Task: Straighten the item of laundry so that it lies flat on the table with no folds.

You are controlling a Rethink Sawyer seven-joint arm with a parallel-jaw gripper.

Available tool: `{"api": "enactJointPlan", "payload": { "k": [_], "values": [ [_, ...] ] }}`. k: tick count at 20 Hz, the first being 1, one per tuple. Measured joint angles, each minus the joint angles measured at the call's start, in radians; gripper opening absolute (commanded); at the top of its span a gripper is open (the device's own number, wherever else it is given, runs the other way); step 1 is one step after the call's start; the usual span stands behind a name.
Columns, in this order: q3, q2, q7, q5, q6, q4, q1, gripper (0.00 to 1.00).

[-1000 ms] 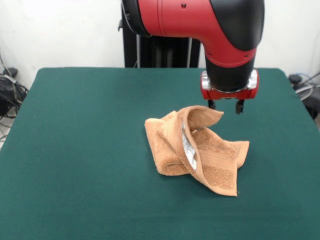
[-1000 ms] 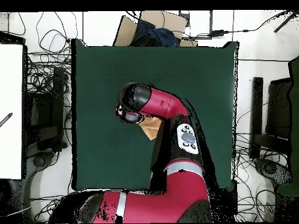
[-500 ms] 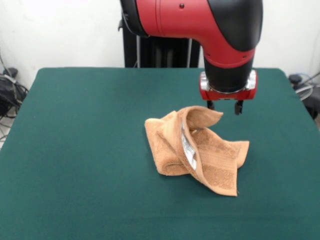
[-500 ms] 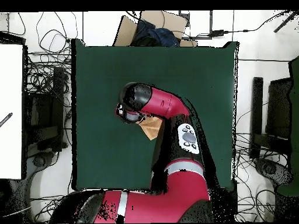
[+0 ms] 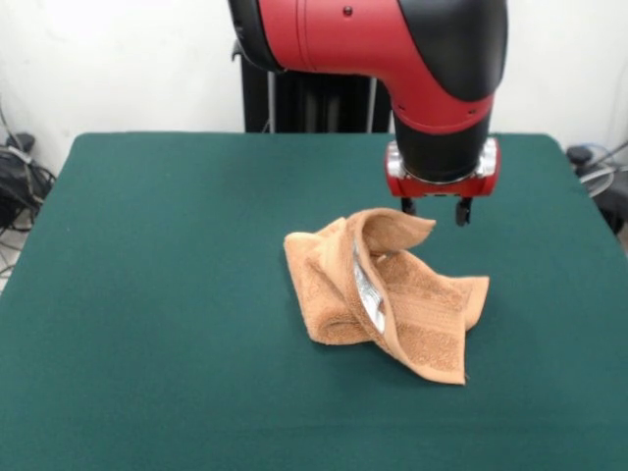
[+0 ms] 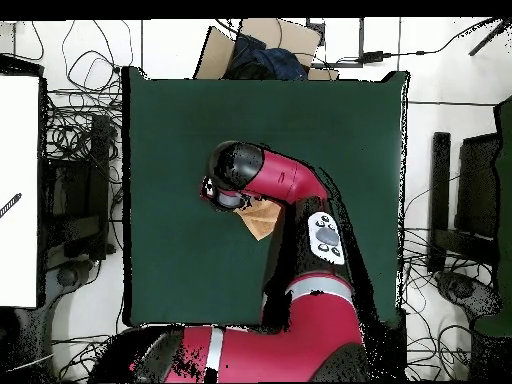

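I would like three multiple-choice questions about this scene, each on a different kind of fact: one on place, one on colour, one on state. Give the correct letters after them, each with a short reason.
1. Where is the gripper relative to the towel in the front view?
A. Above the towel's raised top fold
B. Resting on bare table far from it
C. Under the towel

2. What colour is the table top?
A. White
B. Dark green
C. Red

3. In what state is the towel?
A. Spread flat
B. Crumpled with folds
C. Hanging in the air off the table

Answers:
1 A: the jaws stand open just over the upturned flap.
2 B: green surface shows all round the towel.
3 B: layers overlap and a flap curls up, with the white label in a crease.
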Motion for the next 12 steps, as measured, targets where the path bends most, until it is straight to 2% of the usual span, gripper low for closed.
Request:
{"api": "enactJointPlan", "payload": {
  "k": [12],
  "values": [
    [0.000,0.004,0.000,0.000,0.000,-0.012,-0.010,1.00]
  ]
}}
